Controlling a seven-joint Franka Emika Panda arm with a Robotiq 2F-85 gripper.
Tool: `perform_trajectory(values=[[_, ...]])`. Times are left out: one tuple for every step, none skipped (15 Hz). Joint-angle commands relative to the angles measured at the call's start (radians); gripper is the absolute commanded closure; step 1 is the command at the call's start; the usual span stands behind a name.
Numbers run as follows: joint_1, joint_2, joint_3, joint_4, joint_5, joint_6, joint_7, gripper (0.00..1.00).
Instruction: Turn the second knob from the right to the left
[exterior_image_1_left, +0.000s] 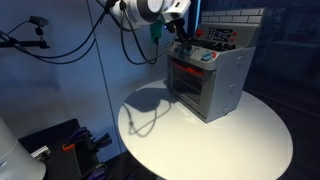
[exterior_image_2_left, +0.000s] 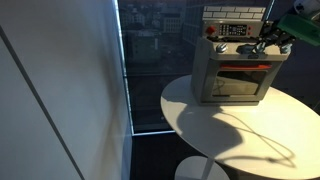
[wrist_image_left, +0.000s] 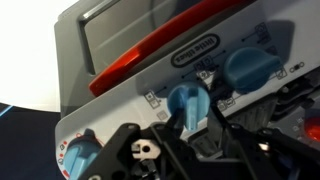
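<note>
A grey toy oven (exterior_image_1_left: 212, 82) with a red door handle (wrist_image_left: 150, 60) stands on a round white table (exterior_image_1_left: 190, 140). Its control panel carries blue knobs. In the wrist view three knobs show: one at the lower left (wrist_image_left: 80, 155), one in the middle (wrist_image_left: 186, 98) and one at the upper right (wrist_image_left: 250, 68). My gripper (wrist_image_left: 188, 114) has its two black fingers on either side of the middle knob and is shut on it. In both exterior views the gripper (exterior_image_1_left: 185, 48) (exterior_image_2_left: 268, 40) sits at the oven's (exterior_image_2_left: 235, 70) knob panel.
The oven stands near the table's far edge, next to a dark window (exterior_image_2_left: 155, 60). A black cable hangs from the arm (exterior_image_1_left: 110, 30). Black equipment with an orange part (exterior_image_1_left: 65, 145) stands on the floor beside the table (exterior_image_2_left: 230, 125).
</note>
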Motion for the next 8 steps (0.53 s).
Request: perform_trajectory(values=[[0.019,-0.036,-0.027,-0.001,-0.086,-0.054,0.045,0.90],[0.020,-0.040,-0.029,-0.001,-0.105,-0.060,0.050,0.90],[0.020,-0.046,-0.031,0.000,-0.128,-0.070,0.058,0.90],[0.018,-0.051,-0.031,0.000,-0.146,-0.081,0.063,0.90],[0.017,-0.055,-0.031,0.001,-0.162,-0.091,0.067,0.90],[0.016,-0.058,-0.031,0.001,-0.177,-0.098,0.071,0.90],[0.015,-0.061,-0.031,0.002,-0.192,-0.107,0.075,0.90],[0.014,-0.064,-0.031,0.003,-0.205,-0.114,0.078,0.92]])
